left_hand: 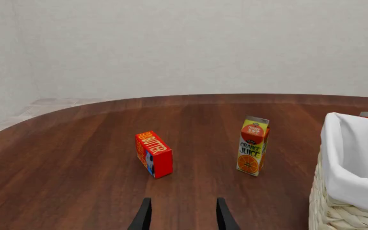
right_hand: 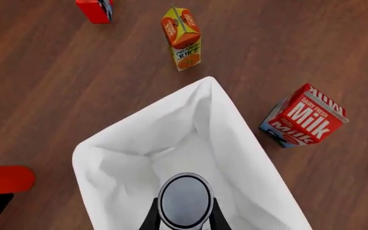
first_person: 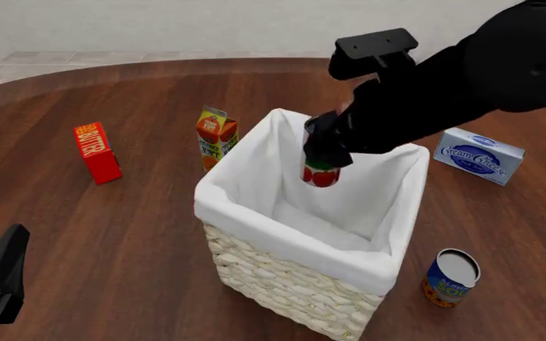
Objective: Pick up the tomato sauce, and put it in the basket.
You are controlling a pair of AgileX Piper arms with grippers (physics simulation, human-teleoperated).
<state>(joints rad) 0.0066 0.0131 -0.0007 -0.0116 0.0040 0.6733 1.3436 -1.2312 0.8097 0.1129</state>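
The tomato sauce (first_person: 321, 171), a small can with a red and green label, hangs upright over the open basket (first_person: 283, 280), inside the line of its white cloth rim. My right gripper (first_person: 326, 148) is shut on the can from above. In the right wrist view the can's grey metal top (right_hand: 185, 200) sits between the two fingers, with the basket's white lining (right_hand: 139, 143) below it. My left gripper (left_hand: 182, 218) is open and holds nothing, low over the table at the near left. The basket's corner (left_hand: 353, 158) shows beside it.
A red butter box (first_person: 97, 151) and an orange juice carton (first_person: 217, 136) stand left of the basket. A cream cheese box (first_person: 479, 155) lies at the right, and a blue and yellow can (first_person: 451, 277) stands near the front right. A milk carton (right_hand: 305, 117) lies behind the basket.
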